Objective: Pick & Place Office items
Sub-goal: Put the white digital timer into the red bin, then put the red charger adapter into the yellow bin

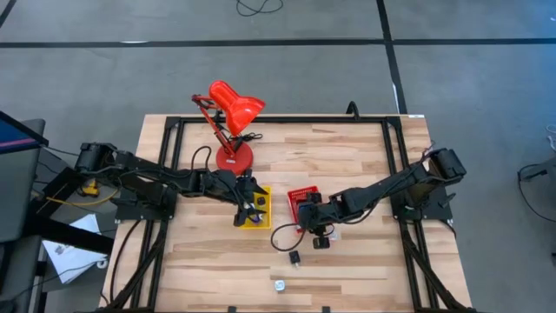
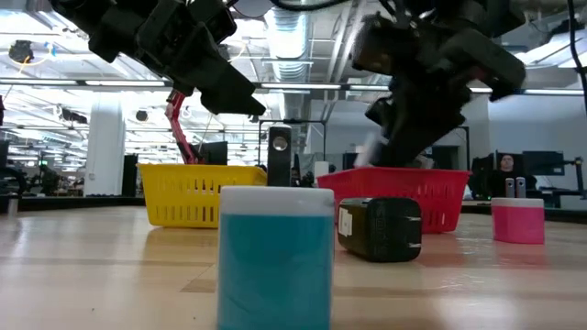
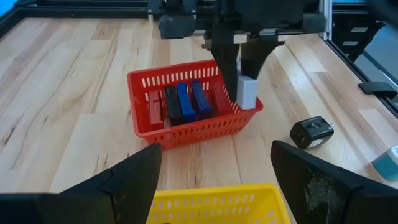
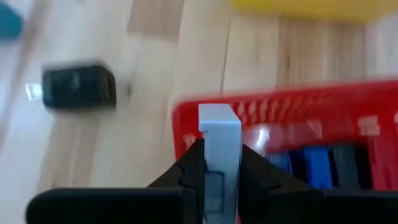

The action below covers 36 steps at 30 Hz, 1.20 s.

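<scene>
Teal block [image 2: 275,257] sits closest on the table. Right tool [image 4: 219,163] clamps a grey-white block [image 4: 219,144] over the red basket's [image 3: 193,127] rim; placing step, next: release inside. Left tool [image 3: 214,177] open above yellow basket [image 2: 197,192].

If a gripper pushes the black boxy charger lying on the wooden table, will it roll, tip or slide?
The black boxy charger probably slides rather than rolls: its faces look flat and it lies low on the wooden table. Tipping seems unlikely, since it appears wider than tall in the low view. It looks rigid, and its smooth casing may slip between narrow fingers.
</scene>
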Each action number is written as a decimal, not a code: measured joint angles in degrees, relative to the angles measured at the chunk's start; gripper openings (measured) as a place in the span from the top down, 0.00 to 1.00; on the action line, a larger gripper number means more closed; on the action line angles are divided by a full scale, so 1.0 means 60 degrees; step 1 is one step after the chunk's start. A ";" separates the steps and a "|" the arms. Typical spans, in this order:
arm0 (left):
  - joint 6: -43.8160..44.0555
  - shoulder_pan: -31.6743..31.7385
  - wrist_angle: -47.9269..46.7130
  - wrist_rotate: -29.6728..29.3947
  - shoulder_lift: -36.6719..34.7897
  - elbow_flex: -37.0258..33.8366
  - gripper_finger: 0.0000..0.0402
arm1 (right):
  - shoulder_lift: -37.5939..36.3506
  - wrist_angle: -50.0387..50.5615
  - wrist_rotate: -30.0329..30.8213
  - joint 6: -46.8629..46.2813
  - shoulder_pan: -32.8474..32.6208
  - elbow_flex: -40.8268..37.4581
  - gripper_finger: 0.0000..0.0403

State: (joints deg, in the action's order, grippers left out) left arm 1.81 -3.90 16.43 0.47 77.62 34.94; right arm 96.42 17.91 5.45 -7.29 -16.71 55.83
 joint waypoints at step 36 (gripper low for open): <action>0.0001 0.0002 0.0060 0.0000 0.0000 0.0000 0.26 | 0.0033 0.1195 -0.0156 0.0292 -0.0018 -0.0007 0.64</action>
State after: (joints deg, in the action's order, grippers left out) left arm 1.82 -3.89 16.80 0.47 77.62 34.94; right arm 96.62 25.08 4.51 -5.54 -16.82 55.79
